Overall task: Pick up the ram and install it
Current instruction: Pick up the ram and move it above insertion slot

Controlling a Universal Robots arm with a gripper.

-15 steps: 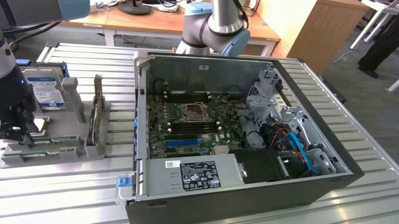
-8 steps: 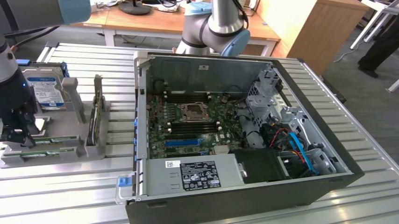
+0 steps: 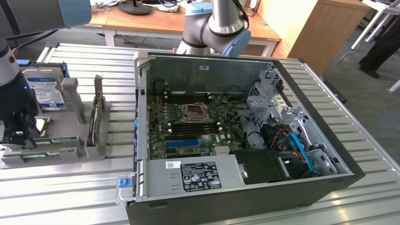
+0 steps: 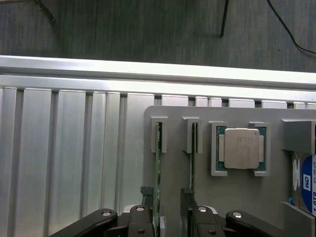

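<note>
- Starting at the exterior view's left: my pincer [image 4: 166, 213] is hanging over the grey holder [image 4: 232, 197] on the slatted metal table [image 4: 64, 163], with its jaws standing wide.
- The ram [image 4: 158, 158] is sitting on edge in its slot in that holder and running between my two fingers [image 4: 147, 217]. Whether either finger is touching it, I cannot tell.
- A second green stick [image 4: 193, 143] is standing in the neighbouring slot, just beside my other finger and crowding that side.
- Beyond it the square silver processor [image 4: 242, 148] is lying in its own pocket. The hard drive [image 4: 307, 182] with the blue-and-white label is sitting past that, at the holder's edge.
- Moving to the middle: the open computer case [image 3: 331, 136] is lying on its side just beside the holder. Its near wall is rising between the holder and the motherboard [image 3: 187, 131].
- Inside, the processor socket [image 3: 192, 111] is showing, with dark memory slots on either side.
- Toward the exterior view's right, a drive cage [image 3: 269, 98] and red and blue cables [image 3: 299, 145] are crowding the case, and the power supply [image 3: 194, 176] is filling the near corner.
- Far right, a person's legs [image 3: 381, 47] are standing near a wooden desk [image 3: 306, 28].
</note>
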